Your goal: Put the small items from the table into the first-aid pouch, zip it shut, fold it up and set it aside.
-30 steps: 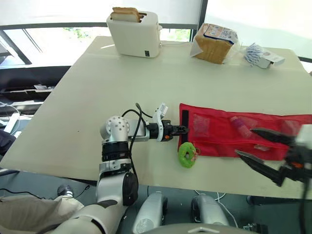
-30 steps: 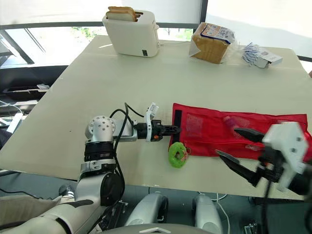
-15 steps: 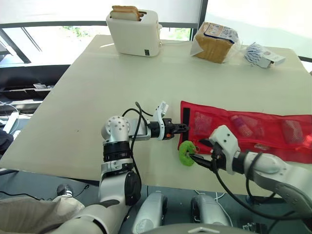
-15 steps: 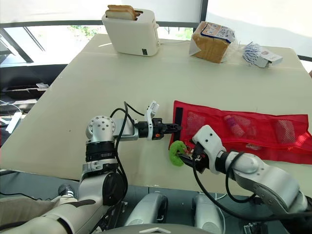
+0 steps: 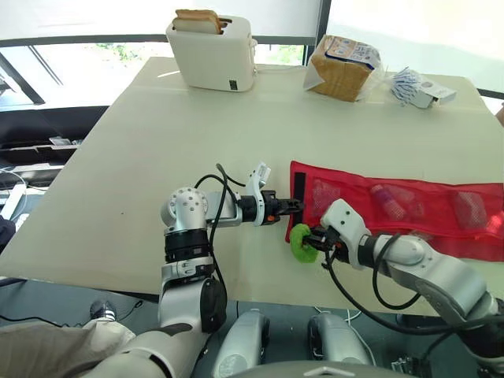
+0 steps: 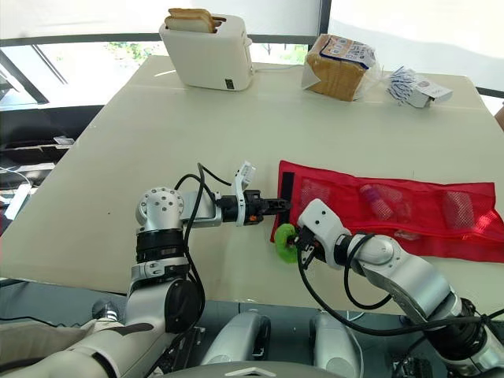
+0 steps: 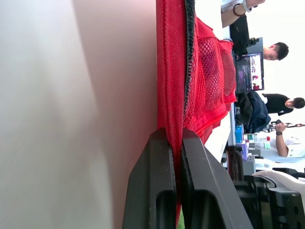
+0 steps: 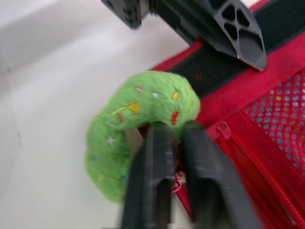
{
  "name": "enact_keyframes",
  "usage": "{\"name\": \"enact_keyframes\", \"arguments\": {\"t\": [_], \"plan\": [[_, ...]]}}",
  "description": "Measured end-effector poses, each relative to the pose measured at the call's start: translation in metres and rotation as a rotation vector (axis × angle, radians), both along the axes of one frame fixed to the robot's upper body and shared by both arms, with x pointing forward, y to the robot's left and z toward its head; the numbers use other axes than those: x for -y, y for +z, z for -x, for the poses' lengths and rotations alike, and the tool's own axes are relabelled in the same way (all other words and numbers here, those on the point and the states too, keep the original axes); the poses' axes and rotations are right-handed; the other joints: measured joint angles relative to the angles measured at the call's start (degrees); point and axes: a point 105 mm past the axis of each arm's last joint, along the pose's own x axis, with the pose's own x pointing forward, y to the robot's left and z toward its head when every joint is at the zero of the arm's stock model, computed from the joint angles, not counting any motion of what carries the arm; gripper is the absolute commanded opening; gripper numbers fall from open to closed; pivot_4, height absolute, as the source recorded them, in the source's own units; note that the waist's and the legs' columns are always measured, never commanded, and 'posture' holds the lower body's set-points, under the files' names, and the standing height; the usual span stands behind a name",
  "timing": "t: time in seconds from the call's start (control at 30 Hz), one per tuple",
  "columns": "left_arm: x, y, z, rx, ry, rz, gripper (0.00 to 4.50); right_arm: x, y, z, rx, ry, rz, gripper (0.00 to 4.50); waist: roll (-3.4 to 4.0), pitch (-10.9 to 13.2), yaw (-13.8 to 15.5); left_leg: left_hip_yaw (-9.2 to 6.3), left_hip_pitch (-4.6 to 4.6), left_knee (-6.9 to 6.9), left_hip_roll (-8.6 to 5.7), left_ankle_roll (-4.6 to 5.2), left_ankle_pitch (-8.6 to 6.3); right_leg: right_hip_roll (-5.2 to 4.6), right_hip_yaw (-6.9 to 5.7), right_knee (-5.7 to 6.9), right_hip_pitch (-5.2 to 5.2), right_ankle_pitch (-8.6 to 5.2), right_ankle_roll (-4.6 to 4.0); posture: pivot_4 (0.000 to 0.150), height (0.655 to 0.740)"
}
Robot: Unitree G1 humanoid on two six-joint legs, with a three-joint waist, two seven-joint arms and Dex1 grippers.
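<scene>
- A pale table (image 5: pixel 150 142) holds an open red first-aid pouch (image 5: pixel 354 206), lying flat and stretched out along the near edge on the robot's right.
- The pouch has mesh pockets, and small pinkish items (image 5: pixel 390 197) show through the mesh.
- The left gripper (image 5: pixel 295 207) reaches in from the robot's left, and its two black fingers (image 7: pixel 159 191) are pinched together on the pouch's black-trimmed left edge.
- In the left wrist view the red fabric runs up from between those closed fingers.
- A green fuzzy ring toy (image 5: pixel 299 242), flecked with coloured specks, sits against the pouch's near-left corner, just below the left gripper's tips.
- The right gripper (image 5: pixel 315 238) comes in from the robot's right across the near edge of the pouch.
- Its fingers (image 8: pixel 157 167) are clamped on the rim of the ring toy, as the right wrist view shows.
- From these views it is unclear whether the ring is resting on the table or raised just off it.
- At the far side of the table stands a white toaster (image 5: pixel 211 53) with bread slices (image 5: pixel 197 16) sticking out of it.
- To its right lie a bagged loaf of bread (image 5: pixel 345 68) and a small white packet (image 5: pixel 417 87), all well apart from the pouch.
</scene>
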Motion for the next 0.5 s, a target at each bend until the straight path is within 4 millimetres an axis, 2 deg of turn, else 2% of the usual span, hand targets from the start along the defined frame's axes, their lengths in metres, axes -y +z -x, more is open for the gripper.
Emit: {"name": "enact_keyframes", "arguments": {"t": [0.13, 0.23, 0.47, 0.5], "plan": [[-0.003, 0.000, 0.000, 0.006, -0.002, -0.008, 0.00, 0.010, 0.003, -0.002, 0.000, -0.066, -0.045, 0.05, 0.00, 0.00, -0.02, 0.00, 0.00, -0.01, 0.00, 0.00, 0.00, 0.01, 0.01, 0.01, -0.01, 0.00, 0.00, 0.150, 0.7400], [-0.013, -0.003, -0.002, 0.019, 0.005, -0.039, 0.00, 0.032, 0.009, -0.001, 0.013, -0.191, -0.103, 0.05, 0.02, 0.00, -0.05, -0.02, 0.01, -0.07, 0.00, -0.01, 0.00, 0.01, 0.02, 0.02, -0.03, 0.00, -0.01, 0.150, 0.7400], [-0.050, -0.005, -0.011, 0.083, 0.036, -0.121, 0.00, 0.110, 0.006, 0.000, 0.036, -0.527, -0.030, 0.05, 0.05, -0.01, -0.19, 0.03, 0.06, -0.12, 0.01, -0.06, 0.03, 0.06, 0.07, 0.04, -0.02, 0.00, -0.03, 0.150, 0.7400], [-0.053, -0.006, -0.012, 0.084, 0.044, -0.126, 0.00, 0.115, 0.007, 0.000, 0.042, -0.548, -0.020, 0.05, 0.05, -0.01, -0.21, 0.04, 0.06, -0.12, 0.02, -0.06, 0.03, 0.07, 0.08, 0.04, -0.02, 0.00, -0.03, 0.150, 0.7400]]}}
